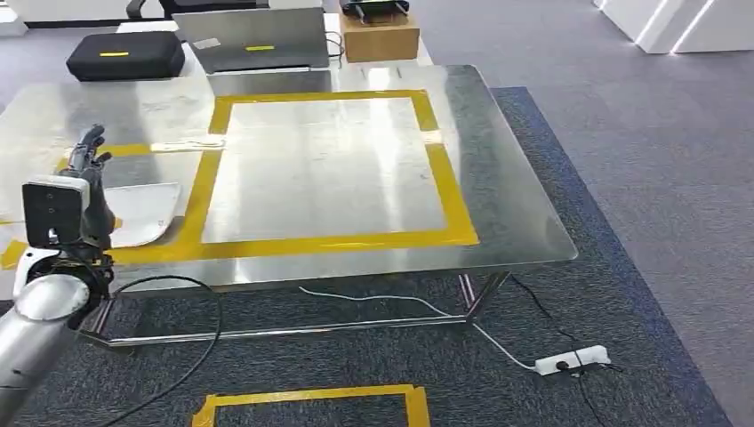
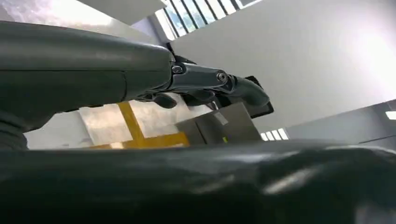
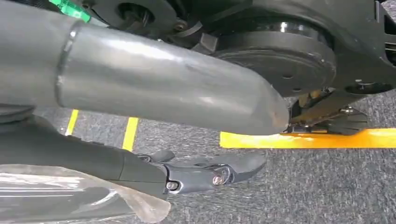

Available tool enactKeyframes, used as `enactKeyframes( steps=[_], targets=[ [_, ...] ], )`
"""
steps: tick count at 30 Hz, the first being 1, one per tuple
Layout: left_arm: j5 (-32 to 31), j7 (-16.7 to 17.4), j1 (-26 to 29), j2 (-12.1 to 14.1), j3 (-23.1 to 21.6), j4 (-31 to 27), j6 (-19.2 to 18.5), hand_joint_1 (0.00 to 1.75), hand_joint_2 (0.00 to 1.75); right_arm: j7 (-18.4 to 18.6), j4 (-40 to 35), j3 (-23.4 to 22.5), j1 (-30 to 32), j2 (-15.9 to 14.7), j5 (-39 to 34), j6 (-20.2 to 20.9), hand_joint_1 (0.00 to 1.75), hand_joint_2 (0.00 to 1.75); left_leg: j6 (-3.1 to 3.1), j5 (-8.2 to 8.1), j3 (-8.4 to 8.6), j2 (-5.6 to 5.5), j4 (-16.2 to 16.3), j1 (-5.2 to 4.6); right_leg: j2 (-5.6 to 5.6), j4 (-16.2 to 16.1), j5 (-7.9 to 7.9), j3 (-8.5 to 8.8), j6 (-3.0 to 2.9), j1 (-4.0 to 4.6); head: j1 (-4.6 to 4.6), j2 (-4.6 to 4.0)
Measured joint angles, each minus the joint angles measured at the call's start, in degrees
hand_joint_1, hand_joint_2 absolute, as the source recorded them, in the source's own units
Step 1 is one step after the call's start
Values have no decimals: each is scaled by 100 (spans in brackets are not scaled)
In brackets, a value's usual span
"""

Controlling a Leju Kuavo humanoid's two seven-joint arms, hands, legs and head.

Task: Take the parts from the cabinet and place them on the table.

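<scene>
A white curved part (image 1: 142,212) lies on the steel table (image 1: 498,178) at its left side, just outside the yellow tape rectangle (image 1: 453,200). My left hand (image 1: 87,160) is raised over the part's near left edge with its fingers (image 2: 210,80) stretched out and holding nothing. My right hand (image 3: 205,170) hangs low over the grey carpet, fingers straight, with bare floor showing between thumb and fingers. A glossy pale sheet (image 3: 70,200) sits close beside those fingers; I cannot tell what it is.
At the table's far end stand a black case (image 1: 124,55), a grey laptop-like panel (image 1: 253,40) and a cardboard box (image 1: 381,37). A white power strip (image 1: 573,360) and cables lie on the carpet under the near right corner. Yellow tape (image 1: 311,400) marks the floor.
</scene>
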Motion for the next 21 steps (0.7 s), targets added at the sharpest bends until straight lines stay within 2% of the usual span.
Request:
enactKeyframes(
  steps=[21],
  targets=[
    [50, -24, 10, 9, -17, -48, -68, 0, 0, -15, 0, -4, -1, 0, 0, -2, 0, 0, 0, 0, 0, 0, 0, 0, 0, 0, 0, 0, 0, -1, 0, 0]
  ],
)
